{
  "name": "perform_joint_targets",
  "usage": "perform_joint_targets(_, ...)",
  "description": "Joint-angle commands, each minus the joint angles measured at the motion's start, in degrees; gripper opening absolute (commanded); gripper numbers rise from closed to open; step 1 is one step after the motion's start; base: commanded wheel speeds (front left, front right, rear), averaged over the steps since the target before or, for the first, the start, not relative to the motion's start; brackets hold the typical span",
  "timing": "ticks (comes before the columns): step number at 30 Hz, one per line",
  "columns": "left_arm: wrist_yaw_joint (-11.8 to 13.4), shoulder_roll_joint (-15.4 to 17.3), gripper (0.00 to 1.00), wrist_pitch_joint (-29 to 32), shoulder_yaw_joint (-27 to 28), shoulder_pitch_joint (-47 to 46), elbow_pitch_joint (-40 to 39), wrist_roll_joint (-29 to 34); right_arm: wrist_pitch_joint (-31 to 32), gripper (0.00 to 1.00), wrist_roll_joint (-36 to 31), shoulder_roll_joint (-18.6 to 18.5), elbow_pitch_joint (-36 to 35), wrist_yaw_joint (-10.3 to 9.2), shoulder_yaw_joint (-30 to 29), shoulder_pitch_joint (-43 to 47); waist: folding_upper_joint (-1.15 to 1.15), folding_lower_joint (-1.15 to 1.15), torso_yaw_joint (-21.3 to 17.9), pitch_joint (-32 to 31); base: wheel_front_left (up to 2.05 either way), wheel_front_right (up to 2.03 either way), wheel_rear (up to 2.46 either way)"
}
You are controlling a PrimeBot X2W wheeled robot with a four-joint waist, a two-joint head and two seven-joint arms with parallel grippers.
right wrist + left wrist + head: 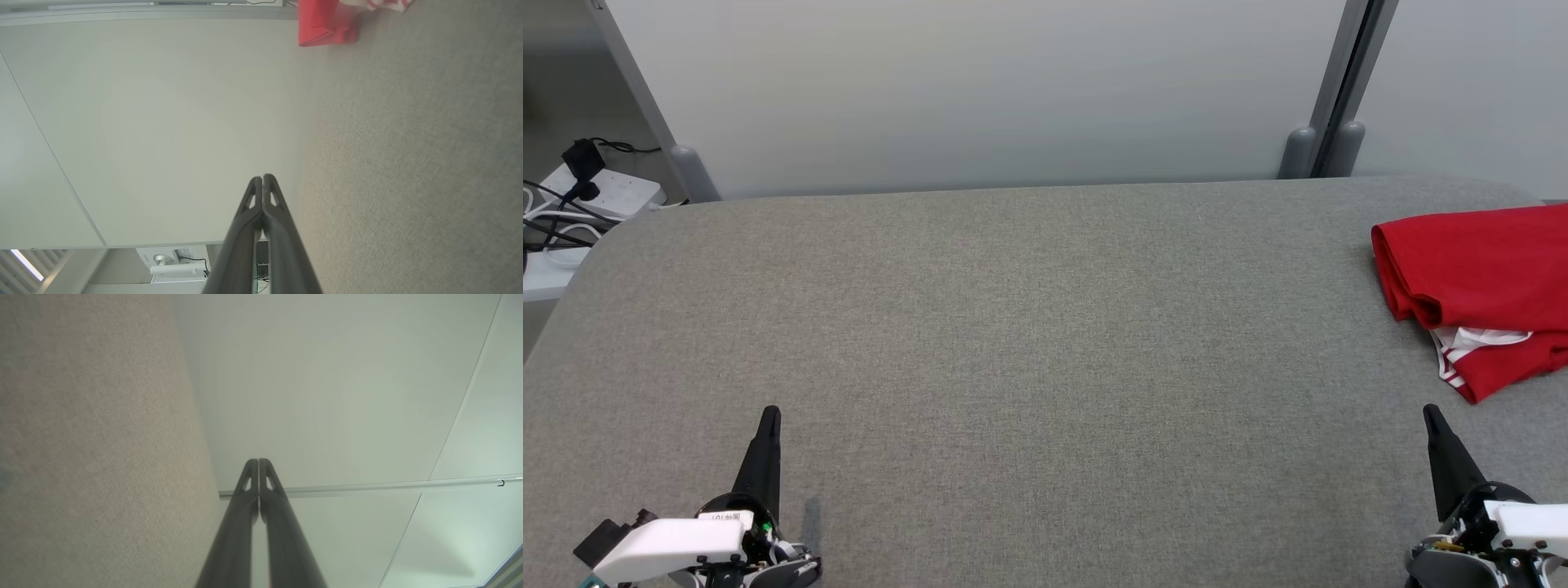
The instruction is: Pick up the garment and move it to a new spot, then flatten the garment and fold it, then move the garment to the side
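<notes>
Garment (1478,278): red, loosely folded, at 3 o'clock on grey table (1013,327) in head view. Left gripper (770,415) at 7 o'clock, right gripper (1429,412) at 5 o'clock; both closed, empty. Left wrist view: jaws pressed together. Right wrist view: same, garment at 1 o'clock. Probable risk: fold undone by brushing right arm.

A red garment (1474,261) is seen folded into a thick bundle and laid on the grey table (1013,327) at its right side, rather toward the far edge. Its right part is cut off by the frame. White striped trim (1474,339), possibly a collar or cuff, is exposed along the near edge.
</notes>
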Motion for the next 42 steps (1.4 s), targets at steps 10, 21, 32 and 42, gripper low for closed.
perform_joint_targets(10, -0.49, 1.03, 0.00, 0.42, 1.86, -3.16, -1.27, -0.29, 0.65, 0.00, -0.51, -0.53, -1.45, 0.01, 0.94, -2.53, 0.00, 0.00, 0.00, 0.00, 0.00, 0.00, 0.00)
perform_joint_targets(21, -0.49, 1.03, 0.00, 0.42, 1.86, -3.16, -1.27, -0.29, 0.73, 0.00, -0.59, -0.46, -1.44, 0.01, 0.85, -2.54, 0.00, 0.00, 0.00, 0.00, 0.00, 0.00, 0.00)
perform_joint_targets(32, -0.49, 1.03, 0.00, 0.42, 1.86, -3.16, -1.27, -0.29, 0.79, 0.00, -0.66, -0.41, -1.44, 0.01, 0.77, -2.54, 0.00, 0.00, 0.00, 0.00, 0.00, 0.00, 0.00)
perform_joint_targets(42, -0.49, 1.03, 0.00, 0.42, 1.86, -3.16, -1.28, -0.29, 0.84, 0.00, -0.71, -0.36, -1.44, 0.01, 0.71, -2.55, 0.00, 0.00, 0.00, 0.00, 0.00, 0.00, 0.00)
